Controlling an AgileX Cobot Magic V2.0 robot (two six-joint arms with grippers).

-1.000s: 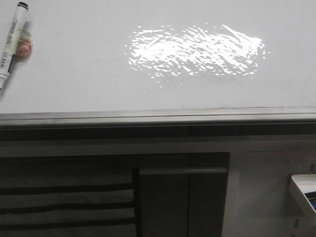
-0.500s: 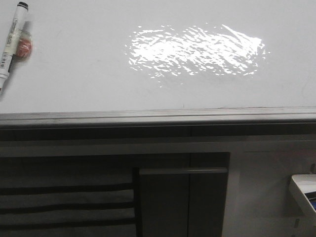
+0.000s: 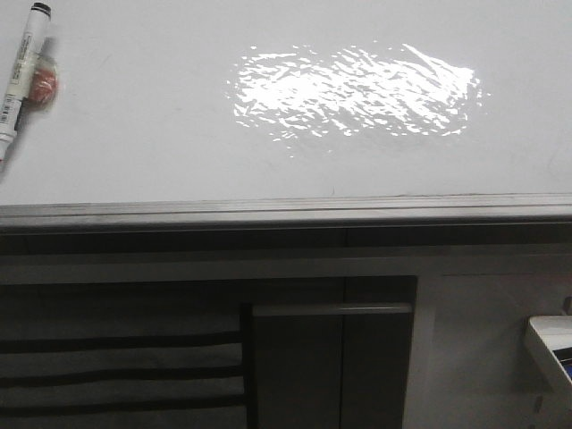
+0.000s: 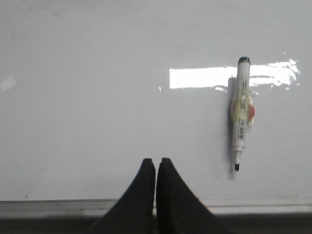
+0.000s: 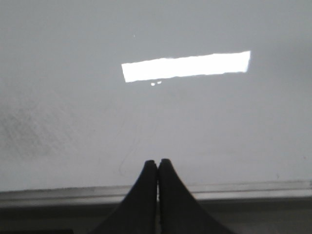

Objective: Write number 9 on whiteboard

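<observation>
The whiteboard (image 3: pixel 179 134) lies flat, glossy white, with a bright glare (image 3: pixel 353 89) and a grey edge rail (image 3: pixel 286 213). No black number 9 shows on it in any view. A white marker (image 3: pixel 20 80) with a black cap and an orange label lies on the board at the far left. It also shows in the left wrist view (image 4: pixel 240 112), uncapped tip toward the rail. My left gripper (image 4: pixel 156 162) is shut and empty over the board's edge. My right gripper (image 5: pixel 158 162) is shut and empty over the board's edge. Neither gripper shows in the front view.
Dark cabinet panels (image 3: pixel 331 357) and black slats (image 3: pixel 116 371) lie below the rail. A white box corner (image 3: pixel 550 344) shows at the lower right. A faint thin scratch-like trace (image 5: pixel 129 151) marks the board near my right gripper.
The marker and its orange label lie still. Nothing has visibly moved.
</observation>
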